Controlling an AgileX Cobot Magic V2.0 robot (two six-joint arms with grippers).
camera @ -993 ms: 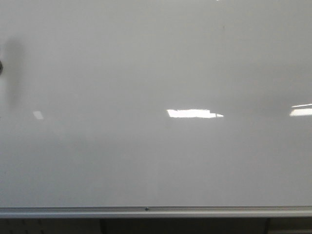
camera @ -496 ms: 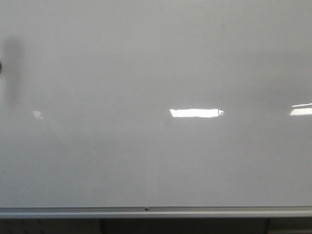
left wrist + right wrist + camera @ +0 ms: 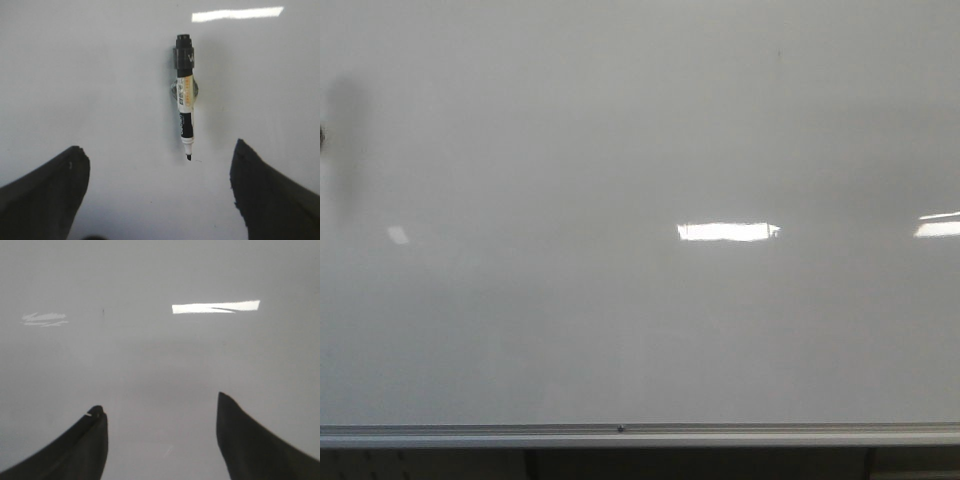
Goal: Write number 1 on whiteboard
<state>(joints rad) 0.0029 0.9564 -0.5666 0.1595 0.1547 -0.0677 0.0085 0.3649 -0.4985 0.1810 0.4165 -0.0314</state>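
The whiteboard [image 3: 620, 330] fills the front view, with its silver edge rail [image 3: 740, 433] along the bottom. A tiny dark stroke, the number 1 [image 3: 779, 51], sits near the upper right; it also shows in the right wrist view [image 3: 103, 312]. A black marker [image 3: 185, 100] lies flat against the board in the left wrist view, uncapped tip pointing toward my left gripper [image 3: 157, 152]. That gripper is open and empty, a short way off the tip. My right gripper [image 3: 159, 402] is open and empty over bare board [image 3: 160, 365]. Neither gripper shows in the front view.
Bright rectangular light reflections [image 3: 728, 231] lie on the board. A dark blurred shadow [image 3: 345, 150] and a small dark object [image 3: 321, 135] sit at the left edge of the front view. Below the rail is a dark strip [image 3: 700, 463].
The bright reflection on the board has shortened slightly from its left end in the front view. Nothing else has visibly changed.
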